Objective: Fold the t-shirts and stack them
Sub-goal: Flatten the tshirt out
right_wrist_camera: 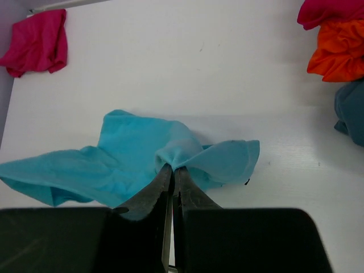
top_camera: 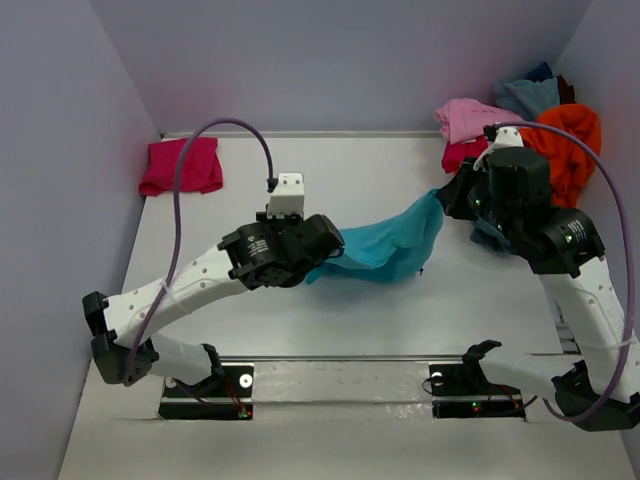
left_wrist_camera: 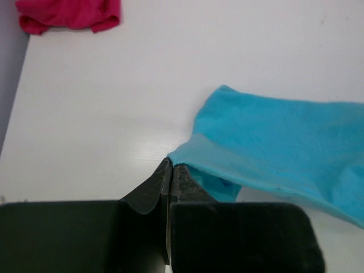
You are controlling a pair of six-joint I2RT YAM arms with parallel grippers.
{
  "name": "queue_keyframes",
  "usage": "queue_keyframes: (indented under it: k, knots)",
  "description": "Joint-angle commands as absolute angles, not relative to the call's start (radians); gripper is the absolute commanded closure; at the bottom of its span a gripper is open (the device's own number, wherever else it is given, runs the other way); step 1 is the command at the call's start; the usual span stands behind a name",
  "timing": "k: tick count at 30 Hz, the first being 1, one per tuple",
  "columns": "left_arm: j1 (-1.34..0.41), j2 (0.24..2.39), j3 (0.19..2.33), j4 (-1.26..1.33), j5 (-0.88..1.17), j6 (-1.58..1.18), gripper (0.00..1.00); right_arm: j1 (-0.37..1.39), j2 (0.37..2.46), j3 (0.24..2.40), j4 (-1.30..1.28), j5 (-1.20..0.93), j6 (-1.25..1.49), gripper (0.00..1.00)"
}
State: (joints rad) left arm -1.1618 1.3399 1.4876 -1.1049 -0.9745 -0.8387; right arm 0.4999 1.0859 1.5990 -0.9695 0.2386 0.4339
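Spanning the mid surface (top_camera: 350, 190), the turquoise shirt (top_camera: 385, 245) is held at opposite ends by the left jaws and the right jaws, both clenched on it, apparently to be spread flat for folding.

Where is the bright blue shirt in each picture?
Top view: the turquoise t-shirt stretches across the middle of the picture.
Left wrist view: the shirt fills the right side, its corner pinched by the left gripper.
Right wrist view: the shirt spreads over the lower left and middle, pinched by the right gripper.
Shared landmark: the magenta t-shirt lies at the upper left in all three.
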Motion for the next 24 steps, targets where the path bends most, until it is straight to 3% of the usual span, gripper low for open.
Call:
queue_keyframes:
  k: [1, 6, 24]
  knots:
    - [-1.053, 1.206, 1.494, -0.944, -1.106, -0.608, 0.94, 0.508, 1.074, 1.603, -0.95, 0.239, 0.451, 0.93]
    - [-1.008, 1.151, 1.526, -0.83, -1.137, -0.401, 0.94, 0.508, 1.072, 1.624, -0.959, 0.252, 0.443, 0.93]
    - [-1.035, 1.042, 1.601, -0.523, -1.215, -0.057, 0.94, 0.508, 1.063, 1.81, -0.862, 0.235, 0.316, 0.93]
